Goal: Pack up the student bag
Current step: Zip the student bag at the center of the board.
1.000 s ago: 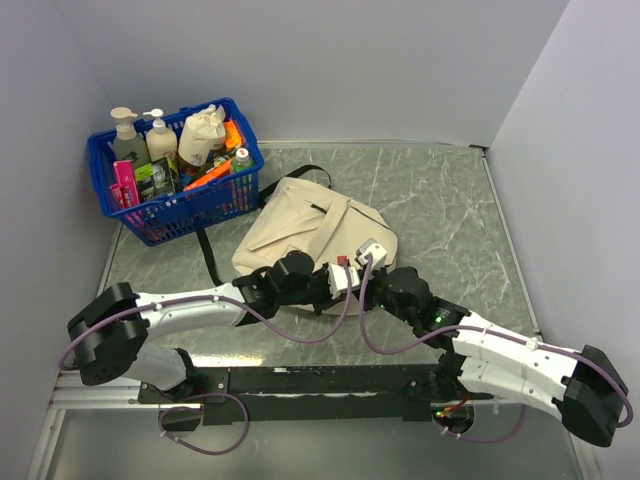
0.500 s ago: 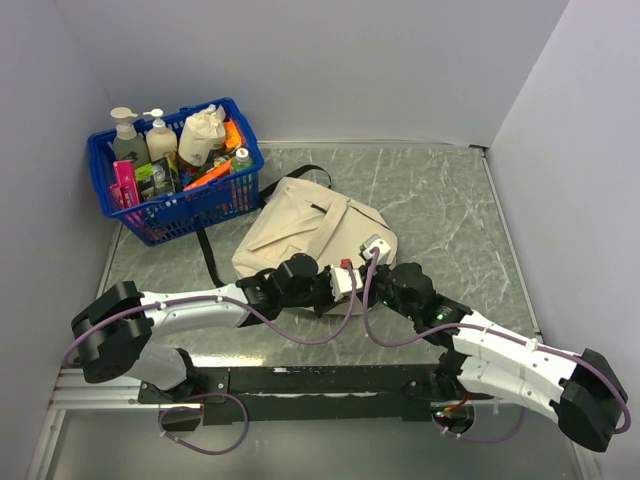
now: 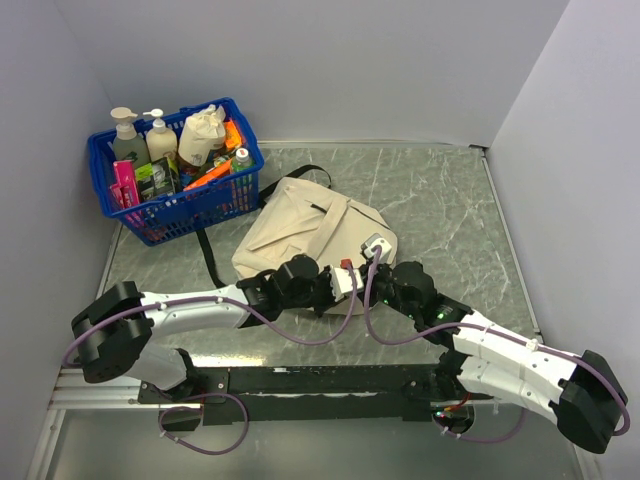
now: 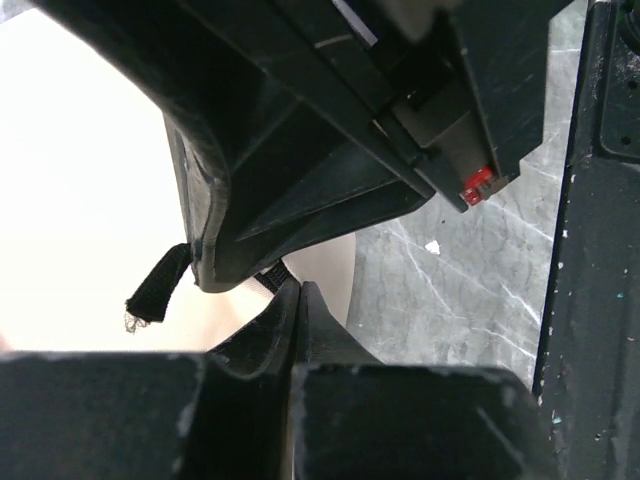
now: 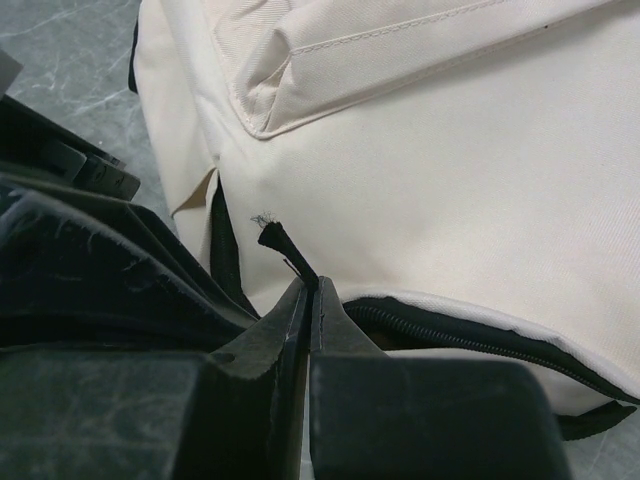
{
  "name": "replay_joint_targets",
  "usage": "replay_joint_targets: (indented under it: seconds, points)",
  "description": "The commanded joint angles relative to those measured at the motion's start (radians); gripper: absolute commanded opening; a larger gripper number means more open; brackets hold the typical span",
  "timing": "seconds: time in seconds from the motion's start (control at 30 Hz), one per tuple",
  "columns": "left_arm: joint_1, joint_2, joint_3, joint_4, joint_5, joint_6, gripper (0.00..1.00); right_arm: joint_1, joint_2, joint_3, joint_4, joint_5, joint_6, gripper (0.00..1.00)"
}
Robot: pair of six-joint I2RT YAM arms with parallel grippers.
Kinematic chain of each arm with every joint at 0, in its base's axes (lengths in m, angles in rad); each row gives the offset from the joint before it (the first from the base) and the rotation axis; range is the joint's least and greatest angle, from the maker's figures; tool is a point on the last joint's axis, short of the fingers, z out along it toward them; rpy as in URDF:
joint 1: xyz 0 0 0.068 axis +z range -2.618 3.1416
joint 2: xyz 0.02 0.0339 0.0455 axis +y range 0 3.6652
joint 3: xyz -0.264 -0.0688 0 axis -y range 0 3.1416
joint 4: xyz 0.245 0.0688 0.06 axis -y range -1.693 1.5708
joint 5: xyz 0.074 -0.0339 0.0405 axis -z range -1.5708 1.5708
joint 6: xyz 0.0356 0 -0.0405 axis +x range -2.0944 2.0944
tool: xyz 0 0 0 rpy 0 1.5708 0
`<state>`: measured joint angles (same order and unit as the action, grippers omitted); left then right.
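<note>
The student bag [image 3: 300, 222] lies flat in the middle of the table: cream fabric with black straps and a front pocket. Both grippers meet at its near right edge. My right gripper [image 3: 374, 272] [image 5: 311, 286] is shut on a black zipper pull cord [image 5: 278, 246], whose frayed end sticks out past the tips. Beside it the black zipper [image 5: 450, 336] gapes slightly. My left gripper [image 3: 346, 280] [image 4: 298, 288] is shut, and a ribbed black webbing tab [image 4: 268, 279] runs into its tips. The bag's cream cloth [image 4: 80, 200] fills the left wrist view's left side.
A blue plastic basket [image 3: 120, 196] at the back left holds pump bottles, a small cream pouch and orange items. A black strap [image 3: 206, 256] trails from the bag toward the left. Grey walls close in the marbled table [image 3: 440, 200] on three sides.
My left gripper has closed its jaws at the bag's near edge. The right gripper has kept its hold and barely moved.
</note>
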<state>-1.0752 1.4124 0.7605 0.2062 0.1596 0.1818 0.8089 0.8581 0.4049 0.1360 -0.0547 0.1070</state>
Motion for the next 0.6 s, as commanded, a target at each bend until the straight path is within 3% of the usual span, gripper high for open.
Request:
replay_joint_targets:
  seconds: [0.0,0.23,0.37,0.57]
  points:
    - [-0.011,-0.01,0.007,0.058,-0.014,-0.005,0.01,-0.011,0.005,0.048,0.082,-0.008,0.003,0.0]
    - [-0.022,-0.024,0.014,0.045,0.001,0.001,0.01,-0.042,0.051,0.086,0.053,0.055,0.029,0.0]
    - [-0.026,-0.039,0.016,0.026,0.017,0.015,0.01,-0.092,0.065,0.107,0.01,0.197,0.085,0.0]
    - [-0.026,-0.067,0.005,-0.019,0.049,0.065,0.01,-0.145,0.009,0.091,0.002,0.216,0.143,0.0]
